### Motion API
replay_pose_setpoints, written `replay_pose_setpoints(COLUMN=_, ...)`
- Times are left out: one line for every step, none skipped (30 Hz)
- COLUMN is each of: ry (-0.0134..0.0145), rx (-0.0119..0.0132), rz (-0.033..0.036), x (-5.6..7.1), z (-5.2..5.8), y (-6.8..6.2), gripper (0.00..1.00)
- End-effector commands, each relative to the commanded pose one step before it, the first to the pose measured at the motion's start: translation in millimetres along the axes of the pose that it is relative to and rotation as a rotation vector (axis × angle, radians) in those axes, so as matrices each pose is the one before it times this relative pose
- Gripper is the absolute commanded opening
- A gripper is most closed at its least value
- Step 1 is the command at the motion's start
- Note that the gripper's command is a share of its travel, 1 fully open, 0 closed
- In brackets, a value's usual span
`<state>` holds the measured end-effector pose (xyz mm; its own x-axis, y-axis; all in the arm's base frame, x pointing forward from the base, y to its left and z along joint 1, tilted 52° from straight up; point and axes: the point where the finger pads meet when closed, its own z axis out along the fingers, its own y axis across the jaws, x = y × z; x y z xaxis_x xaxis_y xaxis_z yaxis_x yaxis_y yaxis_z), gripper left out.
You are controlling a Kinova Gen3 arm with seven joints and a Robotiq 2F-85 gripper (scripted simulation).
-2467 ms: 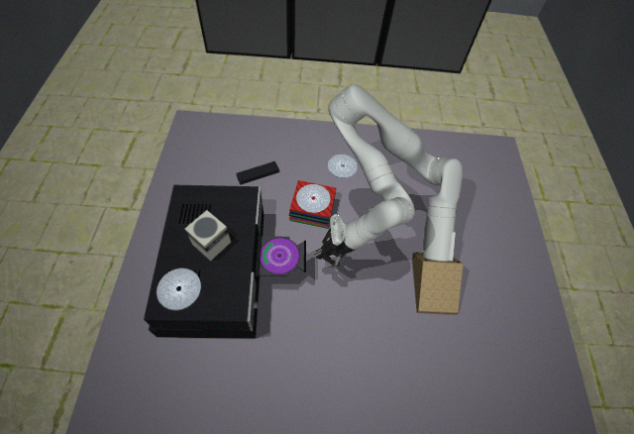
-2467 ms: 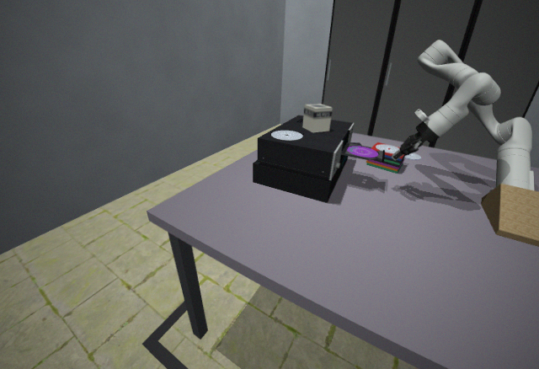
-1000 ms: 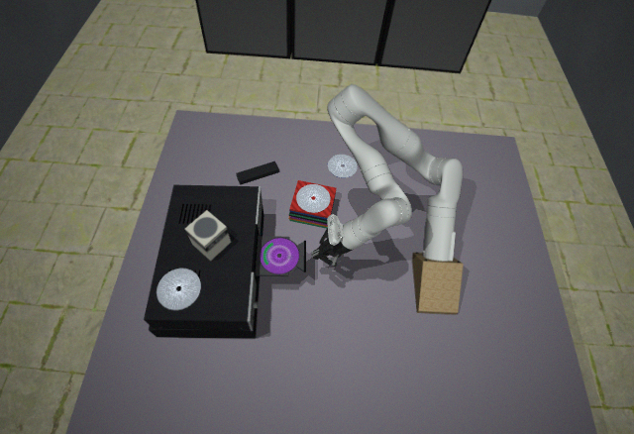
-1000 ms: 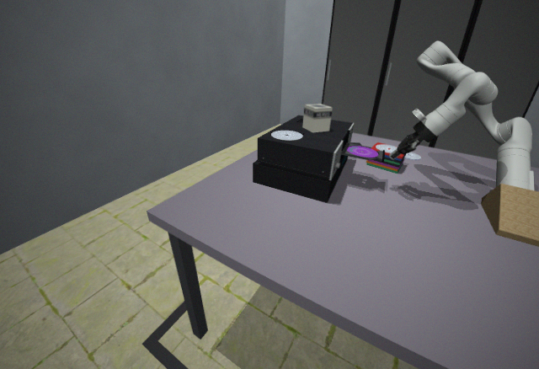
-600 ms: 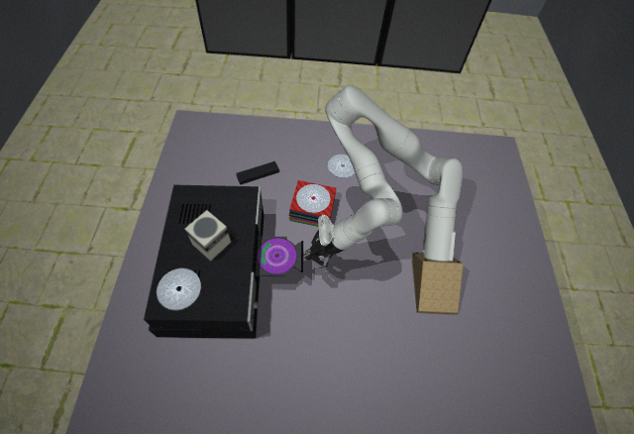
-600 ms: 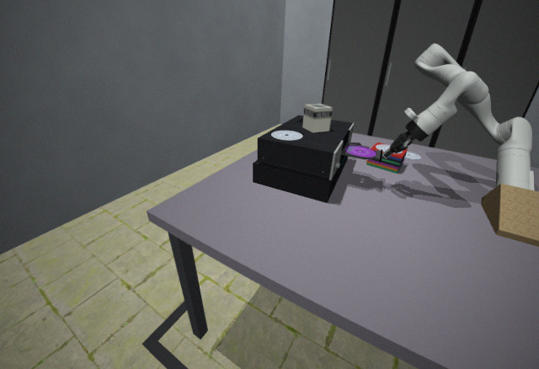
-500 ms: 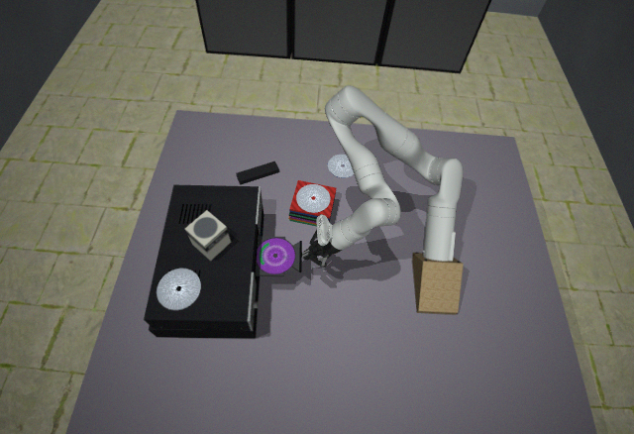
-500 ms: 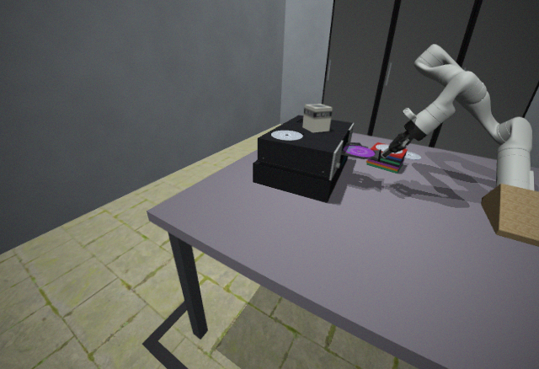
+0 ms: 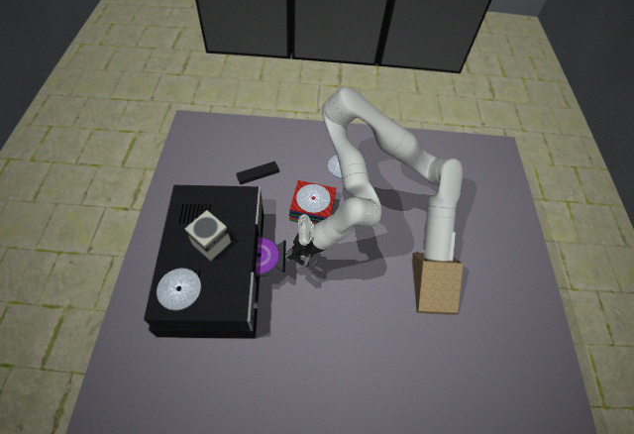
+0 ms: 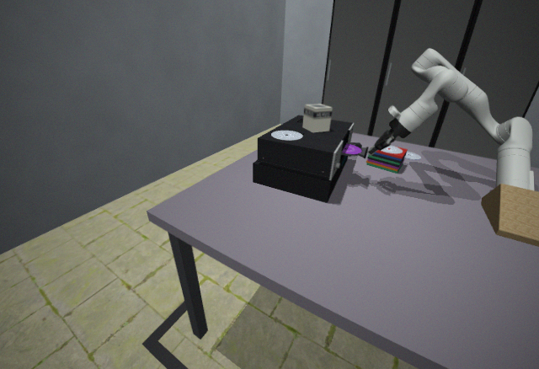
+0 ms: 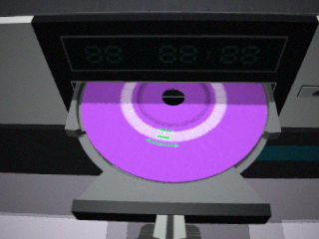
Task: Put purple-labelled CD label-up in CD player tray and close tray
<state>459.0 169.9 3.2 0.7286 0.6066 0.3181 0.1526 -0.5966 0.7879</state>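
The purple-labelled CD (image 9: 265,255) (image 10: 351,149) (image 11: 169,144) lies label-up and flat in the round recess of the tray (image 11: 164,201) (image 9: 280,256). The tray is about halfway into the black CD player (image 9: 204,275) (image 10: 300,156) (image 11: 50,35), and the back of the disc is under the player's front. My gripper (image 9: 296,254) (image 10: 377,143) (image 11: 168,233) is shut and empty. Its fingertips touch the tray's front edge.
A beige cube (image 9: 206,233) (image 10: 317,117) and a silver disc (image 9: 174,288) (image 10: 286,133) sit on top of the player. A stack of coloured cases (image 9: 312,201) (image 10: 386,157) with a disc on it stands right behind the gripper. A black remote (image 9: 258,171) and another disc (image 9: 334,165) lie further back. A cardboard box (image 9: 439,282) holds the arm's base.
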Motion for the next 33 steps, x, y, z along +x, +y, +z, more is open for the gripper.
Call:
replay_pose_setpoints(ry=-0.00107, rx=0.00305, rz=-0.00308, x=7.43, z=7.23, y=-1.22, gripper=0.1)
replay_pose_setpoints(ry=0.00004, rx=0.00008, rz=0.00001, x=3.02, z=2.13, y=-0.09, gripper=0.1)
replay_pose_setpoints(ry=0.00008, rx=0.00004, rz=0.0, x=2.99, z=2.12, y=-0.05, gripper=0.1)
replay_pose_setpoints(ry=0.00009, rx=0.00003, rz=-0.00001, x=2.95, z=2.09, y=-0.03, gripper=0.1)
replay_pose_setpoints(ry=0.00005, rx=0.00007, rz=0.00001, x=2.89, z=2.04, y=-0.08, gripper=0.1)
replay_pose_setpoints(ry=0.00009, rx=0.00003, rz=-0.00001, x=2.85, z=2.02, y=-0.03, gripper=0.1)
replay_pose_setpoints(ry=0.00007, rx=0.00005, rz=0.0, x=2.78, z=1.97, y=-0.05, gripper=0.1)
replay_pose_setpoints(ry=0.00005, rx=0.00006, rz=0.00001, x=2.71, z=1.91, y=-0.06, gripper=0.1)
replay_pose_setpoints(ry=0.00009, rx=0.00002, rz=-0.00001, x=2.64, z=1.87, y=-0.02, gripper=0.1)
replay_pose_setpoints(ry=0.00006, rx=0.00005, rz=0.0, x=2.55, z=1.8, y=-0.05, gripper=0.1)
replay_pose_setpoints(ry=0.00005, rx=0.00005, rz=0.0, x=2.46, z=1.74, y=-0.06, gripper=0.1)
replay_pose_setpoints(ry=0.00008, rx=0.00002, rz=0.0, x=2.38, z=1.68, y=-0.02, gripper=0.1)
replay_pose_setpoints(ry=0.00007, rx=0.00002, rz=0.0, x=2.28, z=1.62, y=-0.03, gripper=0.1)
replay_pose_setpoints(ry=0.00003, rx=0.00005, rz=0.00001, x=2.17, z=1.53, y=-0.06, gripper=0.1)
replay_pose_setpoints(ry=0.00006, rx=0.00003, rz=0.0, x=2.07, z=1.47, y=-0.03, gripper=0.1)
replay_pose_setpoints(ry=0.0, rx=0.0, rz=0.0, x=0.0, z=0.0, y=0.0, gripper=0.1)
replay_pose_setpoints(ry=0.0, rx=0.0, rz=0.0, x=0.0, z=0.0, y=0.0, gripper=0.1)
replay_pose_setpoints(ry=0.00008, rx=0.00001, rz=0.01255, x=1.97, z=1.4, y=-0.01, gripper=0.1)
replay_pose_setpoints(ry=0.00005, rx=0.00003, rz=-0.01256, x=1.85, z=1.31, y=-0.05, gripper=0.1)
replay_pose_setpoints(ry=0.00003, rx=0.00004, rz=0.00001, x=1.74, z=1.22, y=-0.05, gripper=0.1)
replay_pose_setpoints(ry=0.00004, rx=0.00003, rz=0.0, x=1.62, z=1.15, y=-0.03, gripper=0.1)
replay_pose_setpoints(ry=0.00005, rx=0.00002, rz=0.0, x=1.51, z=1.07, y=-0.02, gripper=0.1)
replay_pose_setpoints(ry=0.00006, rx=0.0, rz=0.00241, x=1.4, z=0.99, y=0.0, gripper=0.1)
replay_pose_setpoints(ry=0.00004, rx=0.00002, rz=0.00297, x=1.28, z=0.9, y=-0.02, gripper=0.1)
replay_pose_setpoints(ry=0.00002, rx=0.00003, rz=0.00037, x=1.16, z=0.82, y=-0.04, gripper=0.1)
replay_pose_setpoints(ry=0.00002, rx=0.00002, rz=-0.00046, x=1.04, z=0.74, y=-0.03, gripper=0.1)
replay_pose_setpoints(ry=0.00002, rx=0.00002, rz=0.0008, x=0.93, z=0.66, y=-0.02, gripper=0.1)
replay_pose_setpoints(ry=0.00002, rx=0.00001, rz=0.00161, x=0.82, z=0.58, y=-0.02, gripper=0.1)
replay_pose_setpoints(ry=0.00002, rx=0.00001, rz=0.00107, x=0.72, z=0.51, y=-0.01, gripper=0.1)
replay_pose_setpoints(ry=0.00002, rx=0.0, rz=0.00039, x=0.62, z=0.44, y=-0.01, gripper=0.1)
replay_pose_setpoints(ry=0.00002, rx=0.0, rz=0.00047, x=0.52, z=0.37, y=-0.01, gripper=0.1)
replay_pose_setpoints(ry=0.00002, rx=0.0, rz=0.00084, x=0.43, z=0.3, y=0.0, gripper=0.1)
replay_pose_setpoints(ry=0.0, rx=0.0, rz=0.0, x=0.0, z=0.0, y=0.0, gripper=0.1)
